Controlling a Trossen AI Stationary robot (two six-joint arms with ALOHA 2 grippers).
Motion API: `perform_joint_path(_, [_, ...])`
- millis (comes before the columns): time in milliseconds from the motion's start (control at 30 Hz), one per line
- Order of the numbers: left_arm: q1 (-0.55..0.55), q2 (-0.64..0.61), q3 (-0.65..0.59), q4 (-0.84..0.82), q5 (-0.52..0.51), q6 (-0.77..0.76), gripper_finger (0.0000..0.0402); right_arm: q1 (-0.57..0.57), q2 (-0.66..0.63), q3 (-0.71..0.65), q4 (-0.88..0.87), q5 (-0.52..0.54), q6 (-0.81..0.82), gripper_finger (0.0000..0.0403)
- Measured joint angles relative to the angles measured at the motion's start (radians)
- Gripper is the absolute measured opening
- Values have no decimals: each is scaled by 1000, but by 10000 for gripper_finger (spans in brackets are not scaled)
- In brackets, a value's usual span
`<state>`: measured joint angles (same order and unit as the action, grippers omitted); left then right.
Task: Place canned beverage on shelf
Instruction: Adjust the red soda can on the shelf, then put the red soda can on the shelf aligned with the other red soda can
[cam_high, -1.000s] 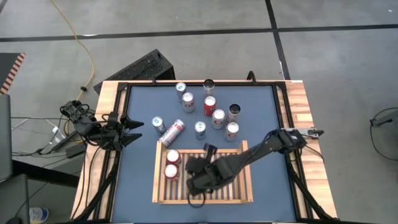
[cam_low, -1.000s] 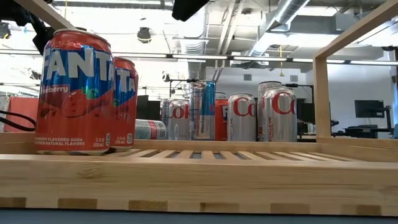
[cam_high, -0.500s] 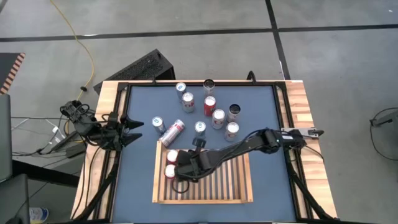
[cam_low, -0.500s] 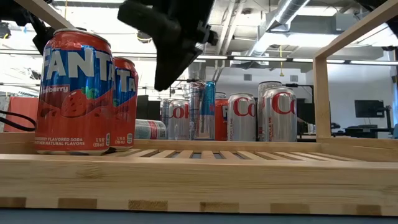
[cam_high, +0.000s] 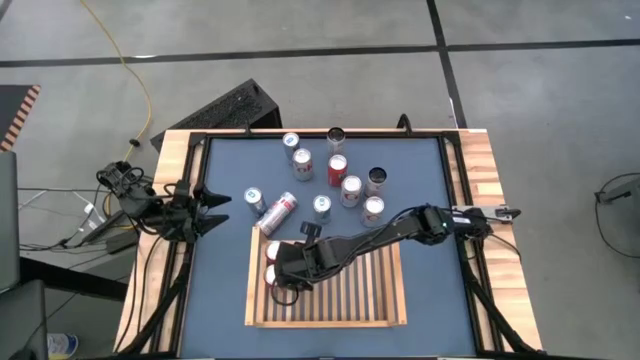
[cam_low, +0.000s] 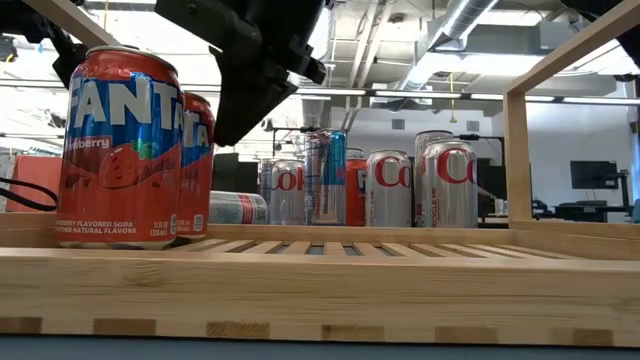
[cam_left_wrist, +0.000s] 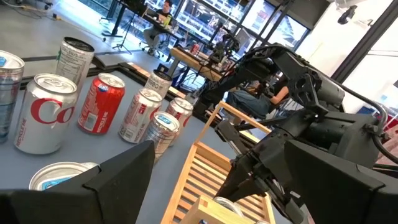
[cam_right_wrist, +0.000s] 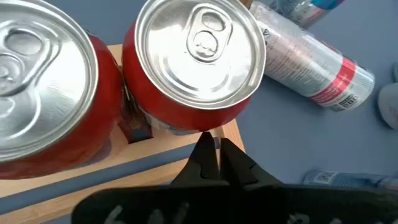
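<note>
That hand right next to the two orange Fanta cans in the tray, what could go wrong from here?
The right hand, shut and empty, sits close beside the rear Fanta can; a sideways nudge could shove it into the front Fanta can or tip it. Also, the lying can rests just outside the shelf, so the arm could set it rolling on its way out.

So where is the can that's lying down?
In the high view, the silver-and-red can lying on its side rests on the blue tabletop, just outside the light-wood slatted tray's upper-left corner, beside a blue-topped upright can.
</note>
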<state>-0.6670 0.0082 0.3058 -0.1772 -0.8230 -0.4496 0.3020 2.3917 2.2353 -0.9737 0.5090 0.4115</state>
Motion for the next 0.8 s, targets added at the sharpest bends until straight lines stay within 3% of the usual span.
perform_joint_path(300, [0,0,0,-1,0,0,348,-1,-12,0,-111,-14,31,0])
perform_joint_path(633, [0,0,0,1,0,11,348,-18,-233,-1,-175,62,-54,3])
perform_joint_path(800, [0,0,0,1,-4,11,348,-125,-346,1,-291,13,-106,57])
